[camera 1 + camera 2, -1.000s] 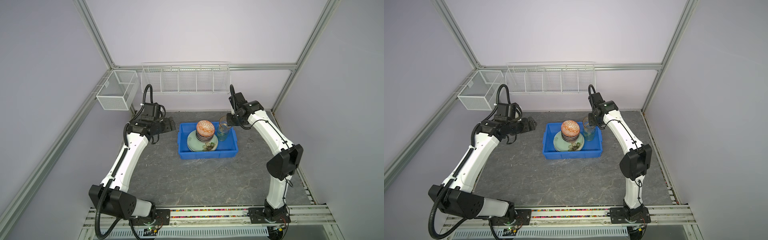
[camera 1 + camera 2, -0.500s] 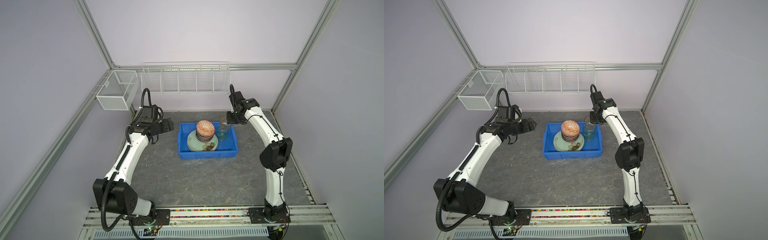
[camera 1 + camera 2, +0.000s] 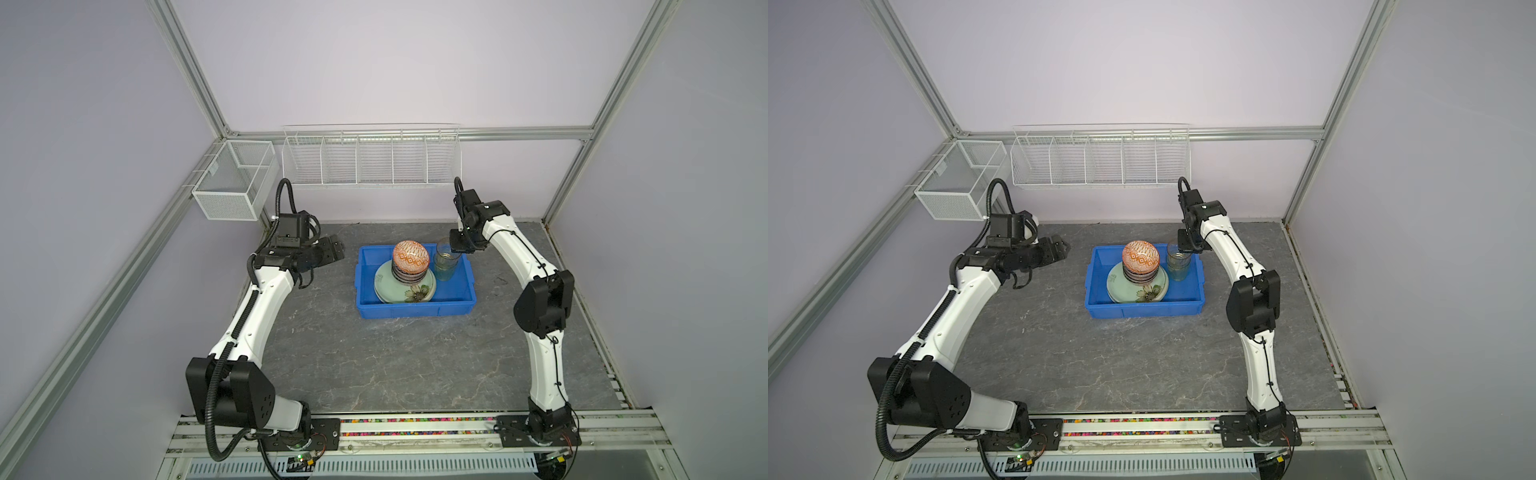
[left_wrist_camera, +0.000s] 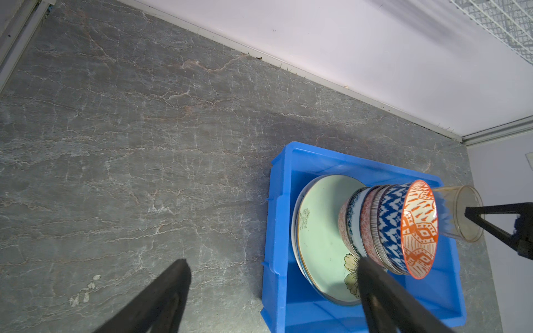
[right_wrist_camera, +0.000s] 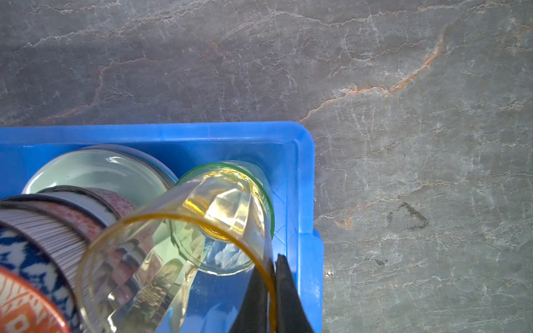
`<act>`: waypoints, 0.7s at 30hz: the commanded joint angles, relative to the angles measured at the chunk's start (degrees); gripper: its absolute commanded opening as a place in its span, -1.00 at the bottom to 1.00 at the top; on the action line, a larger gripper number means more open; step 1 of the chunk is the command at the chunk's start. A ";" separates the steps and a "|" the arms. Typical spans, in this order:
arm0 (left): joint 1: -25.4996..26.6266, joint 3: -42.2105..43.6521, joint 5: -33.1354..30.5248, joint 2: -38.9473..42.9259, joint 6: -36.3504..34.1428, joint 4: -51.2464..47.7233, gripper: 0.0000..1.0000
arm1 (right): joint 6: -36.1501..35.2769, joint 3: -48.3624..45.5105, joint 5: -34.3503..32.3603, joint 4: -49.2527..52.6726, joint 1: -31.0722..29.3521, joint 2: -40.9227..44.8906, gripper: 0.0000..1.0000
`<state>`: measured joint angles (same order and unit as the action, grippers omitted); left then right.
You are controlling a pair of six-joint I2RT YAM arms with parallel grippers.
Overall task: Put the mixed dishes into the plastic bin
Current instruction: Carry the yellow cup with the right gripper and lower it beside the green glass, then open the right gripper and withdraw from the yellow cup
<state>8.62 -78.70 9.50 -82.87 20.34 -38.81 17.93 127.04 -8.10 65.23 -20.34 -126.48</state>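
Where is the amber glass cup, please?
Both top views show the amber glass cup inside the green glass cup, far right in the blue plastic bin.

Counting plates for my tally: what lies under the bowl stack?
A pale green flowered plate lies under the bowls, in the bin. Another plate's rim peeks out below it; how many plates lie there is covered.

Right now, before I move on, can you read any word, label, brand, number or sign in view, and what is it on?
Nothing is legible.
On the pale green plate: a small grey stamp near its rim, too blurred to read.
On the tabletop: a dark scribble, no clear letter.
On the mesh basket: a small tag, too small to read.
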 commanded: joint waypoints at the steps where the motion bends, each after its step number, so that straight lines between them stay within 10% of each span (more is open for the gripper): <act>1: -0.45 0.92 0.31 1.01 0.18 1.10 0.81 | -0.99 -1.40 -0.13 -0.91 0.21 -0.08 -0.86; 11: -0.87 1.70 -0.26 1.90 -0.11 1.49 0.82 | -1.03 -5.46 -0.69 -2.52 0.06 0.40 -0.78; 21: -1.55 3.66 -0.40 3.91 0.48 3.58 0.83 | -0.93 -7.35 -0.87 -4.21 0.05 3.96 -0.30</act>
<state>7.62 -76.01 9.28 -80.97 20.49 -37.01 17.34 120.40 -8.34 61.73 -20.34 -126.26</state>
